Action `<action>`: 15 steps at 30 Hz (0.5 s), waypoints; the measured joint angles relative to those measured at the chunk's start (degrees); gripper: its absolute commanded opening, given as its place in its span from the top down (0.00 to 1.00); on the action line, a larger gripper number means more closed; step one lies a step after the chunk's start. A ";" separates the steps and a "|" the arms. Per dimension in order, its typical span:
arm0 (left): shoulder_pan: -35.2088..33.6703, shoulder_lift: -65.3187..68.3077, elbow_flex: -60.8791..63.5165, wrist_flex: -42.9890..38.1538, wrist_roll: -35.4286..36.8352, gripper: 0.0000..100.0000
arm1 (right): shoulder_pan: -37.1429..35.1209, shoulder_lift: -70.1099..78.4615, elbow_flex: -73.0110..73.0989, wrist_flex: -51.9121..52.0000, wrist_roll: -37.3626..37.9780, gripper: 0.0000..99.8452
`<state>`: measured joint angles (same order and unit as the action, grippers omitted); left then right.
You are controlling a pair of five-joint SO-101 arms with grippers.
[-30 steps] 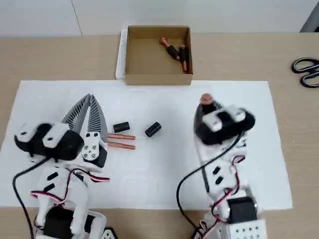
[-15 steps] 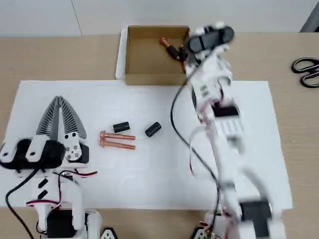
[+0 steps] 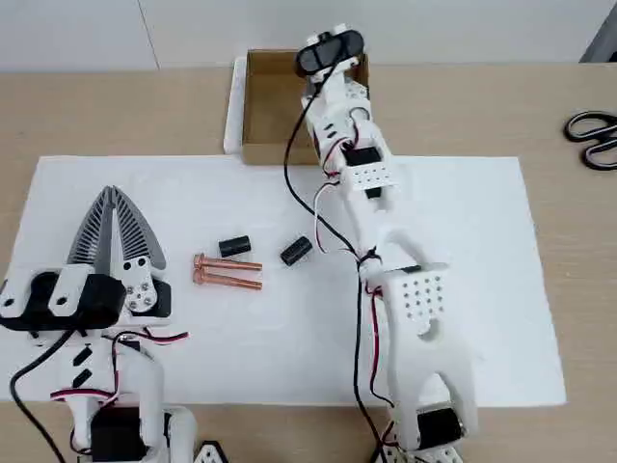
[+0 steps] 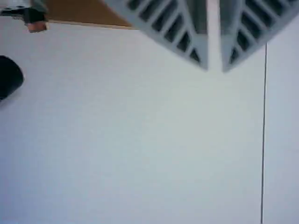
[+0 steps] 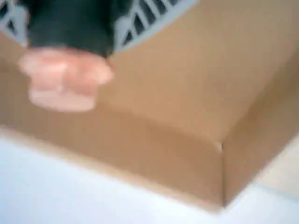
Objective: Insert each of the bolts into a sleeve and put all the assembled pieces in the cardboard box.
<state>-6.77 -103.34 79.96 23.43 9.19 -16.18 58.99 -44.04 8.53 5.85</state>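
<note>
- A bolt (image 5: 63,79) sits in a black sleeve (image 5: 70,32) with its copper head sticking out; the right gripper (image 5: 72,16) pinches the sleeve between its grey fingers and holds it over the cardboard box (image 3: 258,116)
- The cardboard box stands near the worktop's (image 3: 116,106) far edge, its near wall at the far edge of the white paper sheet (image 3: 482,289)
- Two loose bolts (image 3: 236,265) lie side by side on the sheet, left of its middle; one loose sleeve (image 3: 234,245) lies just beyond them, and another (image 3: 296,251) is nearer the sheet's middle
- The left gripper (image 3: 116,196) is over the sheet near its left edge, its fingers drawn to a narrow slit, holding nothing
- Scissors (image 3: 590,127) lie at the worktop's right edge
</note>
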 measured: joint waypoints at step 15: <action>0.00 0.00 0.00 0.00 0.00 0.99 | -0.53 21.36 -29.01 13.89 -0.18 0.81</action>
<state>-6.77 -103.34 79.96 23.43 9.19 -16.70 80.35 -73.05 22.42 5.67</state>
